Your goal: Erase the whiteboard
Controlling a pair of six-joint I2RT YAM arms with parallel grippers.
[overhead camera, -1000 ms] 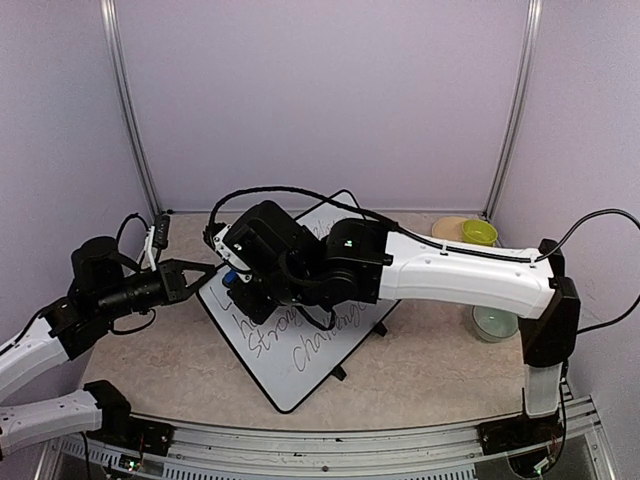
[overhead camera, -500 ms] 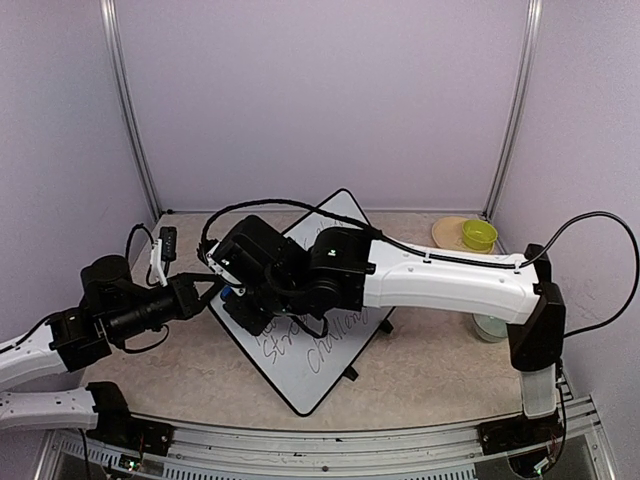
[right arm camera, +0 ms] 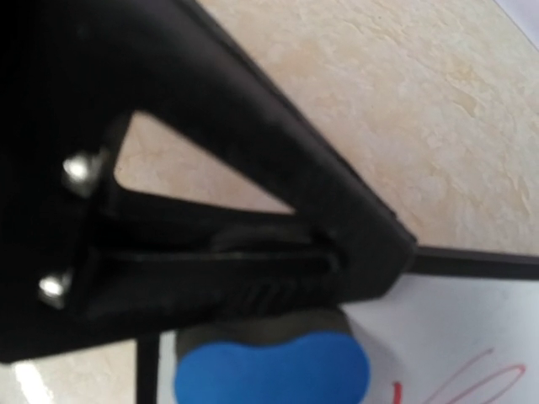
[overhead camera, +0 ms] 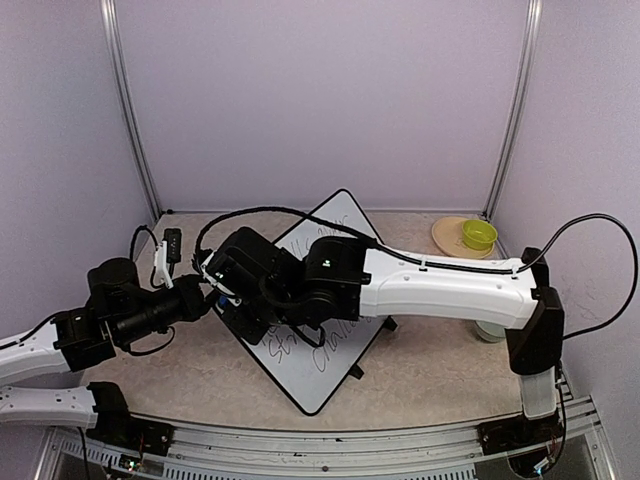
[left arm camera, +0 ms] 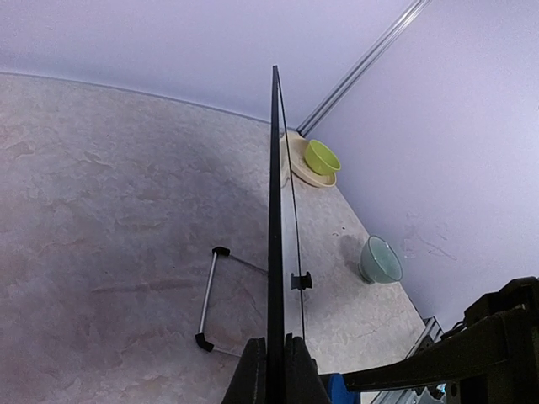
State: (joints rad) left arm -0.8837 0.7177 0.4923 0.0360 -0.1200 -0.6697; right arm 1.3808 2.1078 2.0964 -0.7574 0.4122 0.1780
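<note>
The whiteboard (overhead camera: pixel 330 372) is held skewed like a diamond above the table, with handwriting partly hidden under my right arm. My left gripper (overhead camera: pixel 207 297) is shut on the board's left corner. In the left wrist view the board's black frame (left arm camera: pixel 274 210) runs edge-on between my fingers (left arm camera: pixel 253 374), with the left gripper (left arm camera: pixel 275 364) clamped on it. My right gripper (overhead camera: pixel 232 300) reaches over the board near that corner and is shut on a blue eraser (right arm camera: pixel 274 369). The eraser rests against the white board surface (right arm camera: pixel 459 332) beside red writing. The eraser also shows in the left wrist view (left arm camera: pixel 341 390).
The thin silver metal stand (left arm camera: pixel 209 299) is attached to the back of the board. A green bowl (overhead camera: pixel 479 234) sits on a tan plate (overhead camera: pixel 450 230) at the back right. A glass bowl (overhead camera: pixel 490 328) stands at the right, partly behind my right arm. A small black camera is mounted on my left wrist.
My right arm has carried the eraser slightly down, closer to the board's left corner. My left gripper has shifted a little right and nearer, and the board has turned slightly with it.
</note>
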